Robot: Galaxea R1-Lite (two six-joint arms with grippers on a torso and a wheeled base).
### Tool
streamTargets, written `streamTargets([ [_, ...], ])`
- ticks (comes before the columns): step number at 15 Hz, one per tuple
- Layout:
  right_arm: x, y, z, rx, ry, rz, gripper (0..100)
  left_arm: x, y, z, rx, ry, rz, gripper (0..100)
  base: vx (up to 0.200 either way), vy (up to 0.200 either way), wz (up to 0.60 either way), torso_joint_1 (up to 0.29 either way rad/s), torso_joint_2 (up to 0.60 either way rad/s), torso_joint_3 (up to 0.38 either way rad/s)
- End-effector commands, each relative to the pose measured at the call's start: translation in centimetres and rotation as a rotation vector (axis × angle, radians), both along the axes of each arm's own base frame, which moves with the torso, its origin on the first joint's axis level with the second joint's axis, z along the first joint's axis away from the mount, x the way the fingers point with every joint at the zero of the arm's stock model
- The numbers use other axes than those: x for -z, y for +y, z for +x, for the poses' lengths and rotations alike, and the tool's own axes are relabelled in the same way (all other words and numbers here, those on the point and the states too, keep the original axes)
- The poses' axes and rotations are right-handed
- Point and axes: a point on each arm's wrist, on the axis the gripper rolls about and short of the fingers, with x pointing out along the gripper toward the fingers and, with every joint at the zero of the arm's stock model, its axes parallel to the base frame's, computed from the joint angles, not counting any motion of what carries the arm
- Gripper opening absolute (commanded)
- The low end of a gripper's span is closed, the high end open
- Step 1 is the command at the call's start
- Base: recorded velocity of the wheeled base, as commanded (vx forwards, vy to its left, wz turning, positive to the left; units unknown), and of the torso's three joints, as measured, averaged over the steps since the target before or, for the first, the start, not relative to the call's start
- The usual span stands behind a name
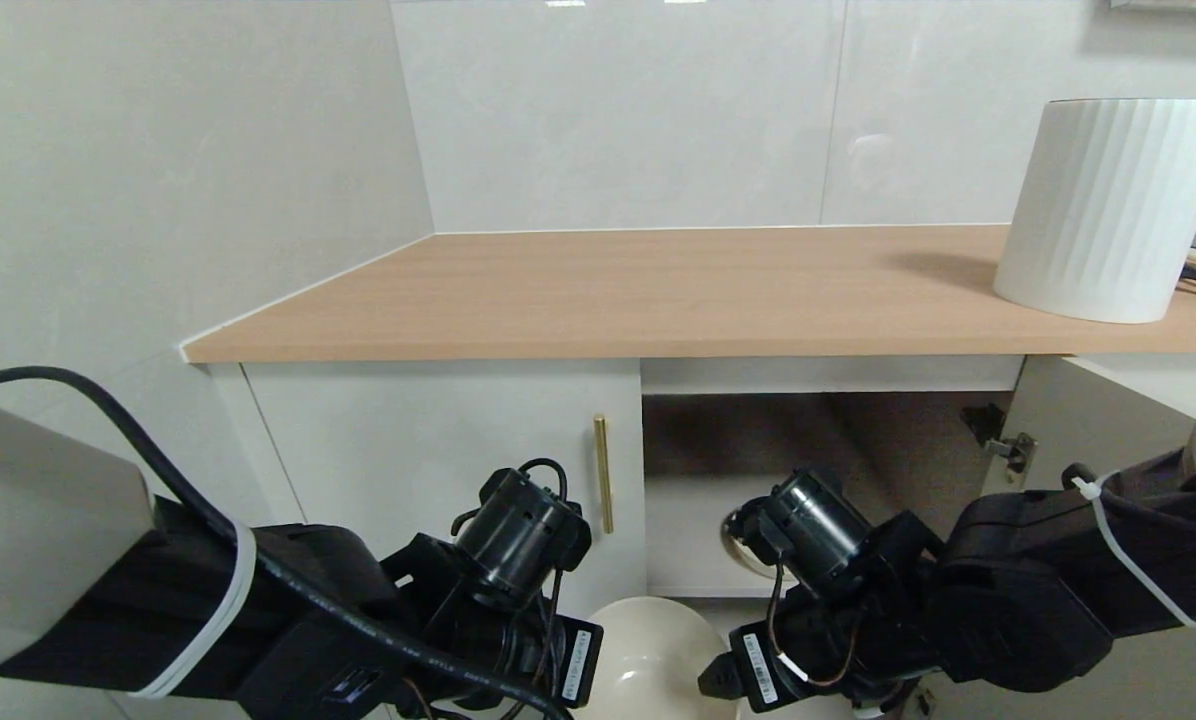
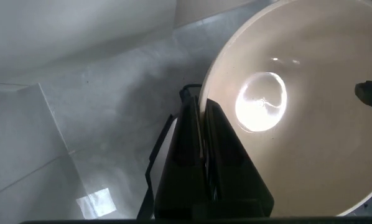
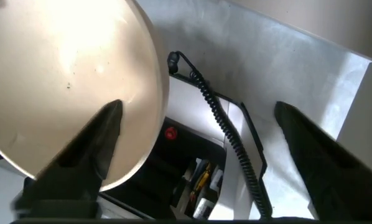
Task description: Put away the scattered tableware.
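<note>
Black-clad, grey at upper arms; cinched with white ties, strung with black cables, tagged with white labels, tipped with wedge fingers.

white ribbed canister on wooden counter; cabinet below, one side open

You have one round, glossy cream ceramic bowl, empty, its rim pinched by the left gripper, low before the open cabinet.
</note>
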Motion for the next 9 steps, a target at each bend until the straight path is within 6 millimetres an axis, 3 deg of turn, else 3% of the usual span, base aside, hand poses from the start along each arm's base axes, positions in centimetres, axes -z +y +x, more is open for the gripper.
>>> streamTargets([
  [1, 0.18, 0.09, 0.06, 0.000, 0.004, -0.003, 0, 0.04, -0.01, 0.02, -0.001, 0.000, 0.000, 0, 0.000, 0.000, 0.00, 0.000, 0.00, 0.000],
  [9, 0.28, 0.06, -0.04, -0.002, 0.007, -0.007, 0, 0.11, -0.04, 0.05, -0.002, 0.003, 0.002, 0, 0.000, 0.000, 0.00, 0.000, 0.00, 0.000],
])
